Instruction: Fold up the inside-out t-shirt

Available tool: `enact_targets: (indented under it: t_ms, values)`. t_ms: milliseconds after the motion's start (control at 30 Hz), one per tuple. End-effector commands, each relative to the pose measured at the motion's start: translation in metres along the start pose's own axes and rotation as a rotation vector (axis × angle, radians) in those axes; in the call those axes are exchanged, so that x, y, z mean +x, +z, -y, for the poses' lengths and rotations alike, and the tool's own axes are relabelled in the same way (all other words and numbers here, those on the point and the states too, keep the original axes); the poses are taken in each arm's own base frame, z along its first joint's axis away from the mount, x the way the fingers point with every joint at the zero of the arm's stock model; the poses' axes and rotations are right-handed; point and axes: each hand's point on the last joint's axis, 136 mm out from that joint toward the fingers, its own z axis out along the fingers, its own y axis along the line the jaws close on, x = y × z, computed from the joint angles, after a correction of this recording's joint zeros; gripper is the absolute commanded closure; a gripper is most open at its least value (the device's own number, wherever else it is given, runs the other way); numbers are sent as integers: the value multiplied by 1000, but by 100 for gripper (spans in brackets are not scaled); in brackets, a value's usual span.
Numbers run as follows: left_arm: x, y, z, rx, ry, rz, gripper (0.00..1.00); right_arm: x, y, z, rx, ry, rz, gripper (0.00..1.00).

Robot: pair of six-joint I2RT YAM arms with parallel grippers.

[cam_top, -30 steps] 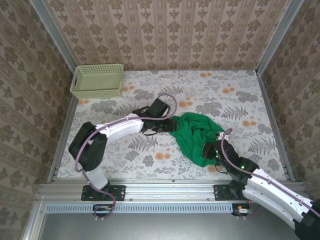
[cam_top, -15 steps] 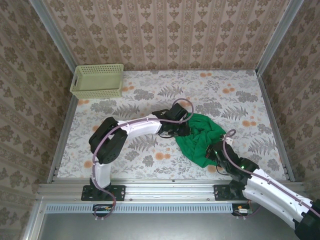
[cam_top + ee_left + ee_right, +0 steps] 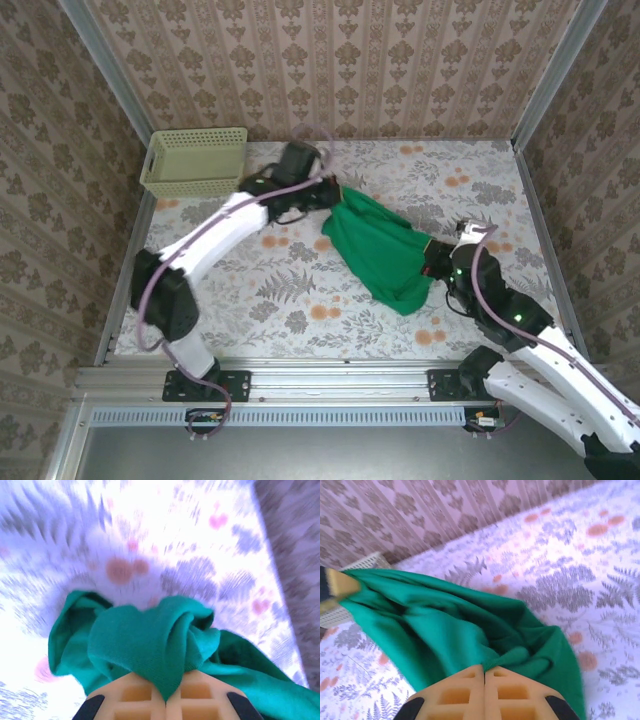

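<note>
Inside-out t-shirt [image 3: 385,250] cloth is caught in both pairs of jaws. The left jaws are closed tight on a bunched knot of green, which spills over the yellow pads [image 3: 135,696] in the left wrist view. The right jaws are likewise closed, pinching a fold at the shirt's near right end. Between the two grips the shirt runs as a crumpled, slanting band across the middle of the tabletop [image 3: 300,300]. Its far end is lifted toward the back; whether the middle touches the surface I cannot tell.

The cloth looks soft, light and limp, so it should drape and sag rather than hold any shape, with no risk of breakage. A pinch on bunched layers may slip or drag extra folds along, so a hem, shoulder seam or sleeve edge would likely give a cleaner hold. Which part each grip has now is not clear.

The tabletop is flat, printed with ferns and orange flowers. A pale basket [image 3: 195,160] sits in the far left corner, well apart from the shirt. Patterned wallpaper [image 3: 330,70] closes three sides.
</note>
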Motion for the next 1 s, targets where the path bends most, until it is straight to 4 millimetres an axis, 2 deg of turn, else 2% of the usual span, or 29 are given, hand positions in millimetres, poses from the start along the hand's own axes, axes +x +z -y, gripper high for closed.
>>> enact_targets:
  t_ms: [0,33,100,167,233,267,300,333,400,500,567,700,800,867,967]
  values:
    - [7,-34,1,36,99,41,100,20,0,6,-18,-112,-52,100]
    - [16,-34,-8,26,94,28,100,36,5,3,-53,-100,-89,100]
    - [39,-29,-26,8,75,-9,100,80,18,2,-99,-62,-191,100]
    - [73,-18,-52,-25,38,-75,100,133,30,3,-120,-19,-303,100]
    - [106,-7,-74,-58,11,-146,100,172,37,7,-109,-2,-382,100]
    - [123,-2,-88,-84,-7,-183,100,186,38,8,-95,-12,-414,96]
    - [138,1,-98,-105,-18,-212,100,192,38,9,-82,-26,-433,88]
    - [152,3,-108,-122,-32,-238,100,194,39,11,-61,-49,-450,80]
    - [171,4,-120,-137,-54,-268,100,181,39,14,1,-124,-445,66]
    - [186,2,-126,-134,-77,-274,100,147,42,3,12,-214,-410,52]
    - [189,1,-126,-122,-89,-260,100,130,49,-5,2,-217,-418,50]
    - [187,0,-122,-108,-86,-233,100,119,77,-18,1,-233,-486,50]
    - [184,-1,-122,-115,-86,-220,100,123,102,-31,19,-289,-558,52]
    - [184,-1,-123,-120,-86,-218,100,132,118,-43,-5,-313,-612,53]
    - [183,-1,-124,-122,-85,-215,100,148,142,-48,-12,-329,-669,55]
